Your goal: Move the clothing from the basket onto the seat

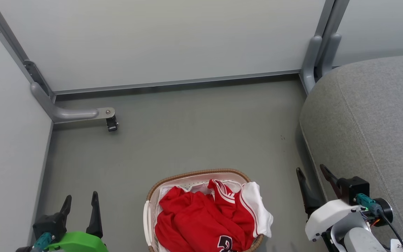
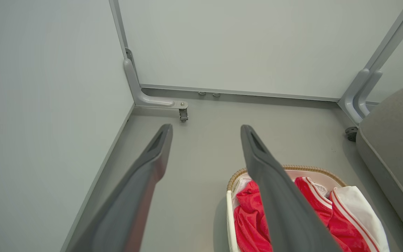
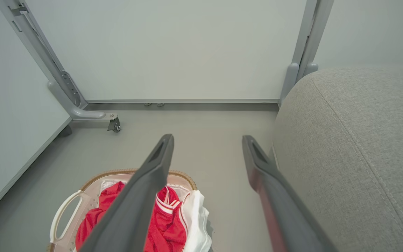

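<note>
Clothing [image 1: 201, 217] lies heaped in the basket [image 1: 194, 174], which stands on the grey floor [image 1: 187, 133] between our two arms and is cut off by the lower edge of the head view. We see bright red cloth filling most of it. One piece carries white striped trim and a black, white-edged numeral [image 1: 226, 243] near the bottom. A fold of white fabric [image 1: 259, 208] edged with a red stripe hangs over the brown woven rim on the side toward the seat [image 1: 369, 122]. All the red cloth we can see is inside the basket.

On our right is the seat, a big grey cushion with a stitched seam. A strip of floor separates it from the basket.

Our left end effector [image 1: 82, 196] hovers above the floor to the left of the basket, its two dark fingers spread wide apart. Our right end effector [image 1: 310, 168] is to the right of the basket, beside the near edge of the seat, its fingers likewise spread wide.

Pale wall panels [image 1: 152, 42] close off the space ahead. A metal foot with a small caster [image 1: 112, 123] juts out from the far left corner.
</note>
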You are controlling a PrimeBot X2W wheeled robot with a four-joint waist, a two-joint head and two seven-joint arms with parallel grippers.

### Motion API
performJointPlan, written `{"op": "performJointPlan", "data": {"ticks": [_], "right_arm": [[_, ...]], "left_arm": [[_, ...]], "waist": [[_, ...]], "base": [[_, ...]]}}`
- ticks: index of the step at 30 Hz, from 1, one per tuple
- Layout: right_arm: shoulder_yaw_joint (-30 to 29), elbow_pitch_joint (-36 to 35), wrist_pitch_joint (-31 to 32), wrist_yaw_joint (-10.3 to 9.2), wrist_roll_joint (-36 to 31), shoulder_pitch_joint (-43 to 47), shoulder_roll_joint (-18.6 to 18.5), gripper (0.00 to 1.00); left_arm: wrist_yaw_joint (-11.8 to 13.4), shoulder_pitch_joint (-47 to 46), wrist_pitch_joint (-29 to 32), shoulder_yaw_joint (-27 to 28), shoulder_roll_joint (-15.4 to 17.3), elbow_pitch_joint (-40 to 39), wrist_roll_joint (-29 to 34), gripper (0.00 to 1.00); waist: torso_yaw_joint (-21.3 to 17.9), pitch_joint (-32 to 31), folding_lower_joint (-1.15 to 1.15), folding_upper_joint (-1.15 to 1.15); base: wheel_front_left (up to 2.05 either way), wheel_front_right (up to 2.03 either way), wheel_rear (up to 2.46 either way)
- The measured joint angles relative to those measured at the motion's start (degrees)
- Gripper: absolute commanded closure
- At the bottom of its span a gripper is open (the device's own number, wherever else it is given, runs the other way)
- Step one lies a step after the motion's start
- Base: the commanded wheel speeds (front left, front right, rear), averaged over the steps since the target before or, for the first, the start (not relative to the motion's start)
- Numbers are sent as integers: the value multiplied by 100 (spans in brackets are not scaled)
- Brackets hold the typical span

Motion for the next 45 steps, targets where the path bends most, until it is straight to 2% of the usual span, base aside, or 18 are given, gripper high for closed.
{"op": "performJointPlan", "data": {"ticks": [16,23,36,45], "right_arm": [[-119,160,-165,1,-701,84,80,0],[-112,135,-176,1,-738,44,93,0],[-115,-110,-177,2,-834,-446,134,0],[1,-407,-177,2,-746,-837,143,0]], "left_arm": [[0,160,-164,18,-118,-15,604,0],[0,152,-178,-68,-130,-13,561,0],[0,-402,-186,-679,-49,-29,247,0],[0,-1086,-186,-1349,48,-19,13,0]], "waist": [[-10,34,0,0],[-35,183,0,0],[-167,1009,0,0],[-370,1781,0,0]], "base": [[0,0,0],[0,0,0],[0,0,0],[0,0,0]]}}
